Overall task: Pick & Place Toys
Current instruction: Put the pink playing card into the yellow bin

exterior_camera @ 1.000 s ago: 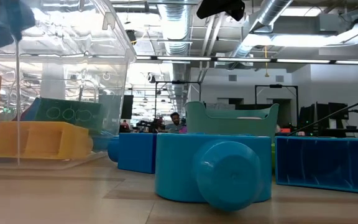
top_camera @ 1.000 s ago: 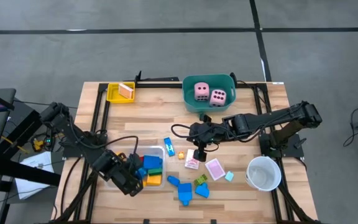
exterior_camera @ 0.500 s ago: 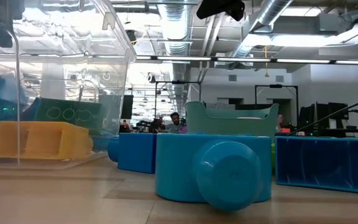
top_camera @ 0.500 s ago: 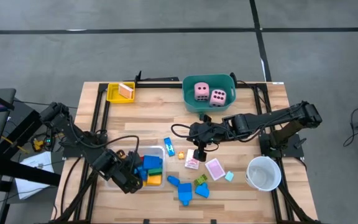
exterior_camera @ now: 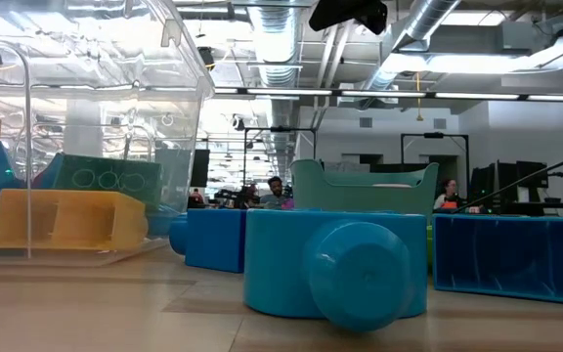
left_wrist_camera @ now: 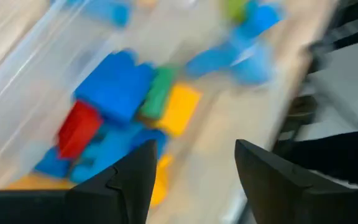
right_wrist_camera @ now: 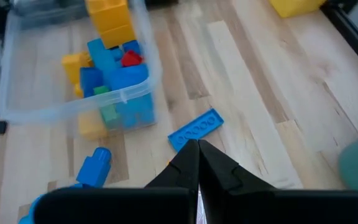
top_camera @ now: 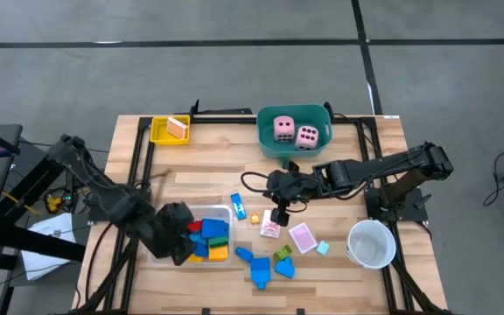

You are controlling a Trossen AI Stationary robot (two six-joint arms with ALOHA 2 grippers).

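Left gripper (top_camera: 180,234), fingers apart and empty, hangs over the clear plastic tray (top_camera: 226,210) of blue, red, green and yellow-orange building blocks (top_camera: 210,238).
Right gripper (top_camera: 280,215), fingers together, sits at mid-table above a pink-white card (top_camera: 270,231); 2 pink foam dice (top_camera: 295,132) lie in the teal tub (top_camera: 269,145).

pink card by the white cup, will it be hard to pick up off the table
Probably. The pink card lies flat on the wooden table, leaving little edge to grip. It looks thin, so likely light, bendy, and apt to slide when nudged.
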